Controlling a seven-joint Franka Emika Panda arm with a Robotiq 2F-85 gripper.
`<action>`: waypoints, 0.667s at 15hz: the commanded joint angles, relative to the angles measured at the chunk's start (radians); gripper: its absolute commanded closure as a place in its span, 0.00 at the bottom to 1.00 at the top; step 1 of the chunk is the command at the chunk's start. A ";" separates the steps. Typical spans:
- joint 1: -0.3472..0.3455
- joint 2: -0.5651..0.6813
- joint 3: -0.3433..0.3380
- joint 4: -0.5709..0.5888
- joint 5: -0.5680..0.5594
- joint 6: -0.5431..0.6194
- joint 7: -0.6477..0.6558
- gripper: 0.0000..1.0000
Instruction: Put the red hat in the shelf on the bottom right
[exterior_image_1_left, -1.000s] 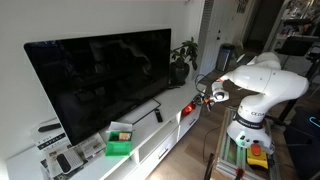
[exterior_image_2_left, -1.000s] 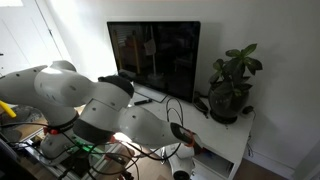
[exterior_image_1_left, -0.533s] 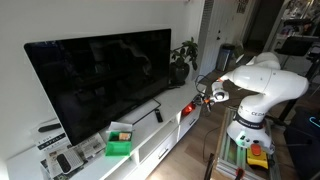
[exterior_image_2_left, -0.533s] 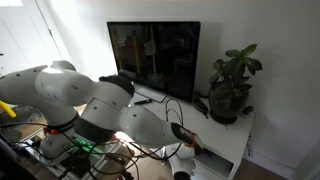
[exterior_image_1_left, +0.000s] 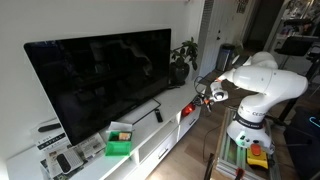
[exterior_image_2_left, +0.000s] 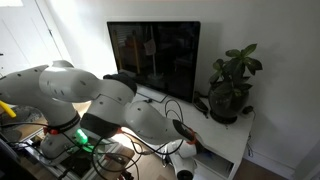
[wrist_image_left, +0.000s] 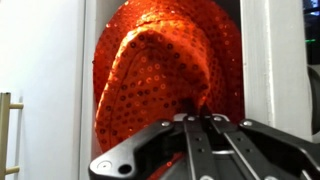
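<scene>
The red hat (wrist_image_left: 160, 70) is sequined and fills the middle of the wrist view. It hangs in the dark shelf opening (wrist_image_left: 232, 14), between the cabinet's white panels. My gripper (wrist_image_left: 200, 120) is shut on the hat's lower edge, with the fabric between its fingers. In an exterior view the gripper (exterior_image_1_left: 203, 97) is at the right end of the white TV cabinet (exterior_image_1_left: 150, 150), and the hat (exterior_image_1_left: 189, 108) shows as a small red patch beside it. In the opposite exterior view the arm hides most of the gripper (exterior_image_2_left: 190, 141).
A large TV (exterior_image_1_left: 100, 80) stands on the cabinet top, with a green box (exterior_image_1_left: 120, 145) and small devices in front of it. A potted plant (exterior_image_2_left: 230, 90) stands at the cabinet's end. My robot base (exterior_image_1_left: 250, 125) stands close to the cabinet.
The arm's links have shifted slightly in one exterior view. The hat stays at the cabinet's end in the gripper.
</scene>
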 joint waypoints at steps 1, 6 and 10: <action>0.079 0.016 -0.004 0.068 0.063 -0.018 0.018 0.92; 0.089 0.014 -0.013 0.074 0.114 -0.016 -0.007 0.98; 0.093 0.007 -0.028 0.067 0.188 -0.043 -0.031 0.98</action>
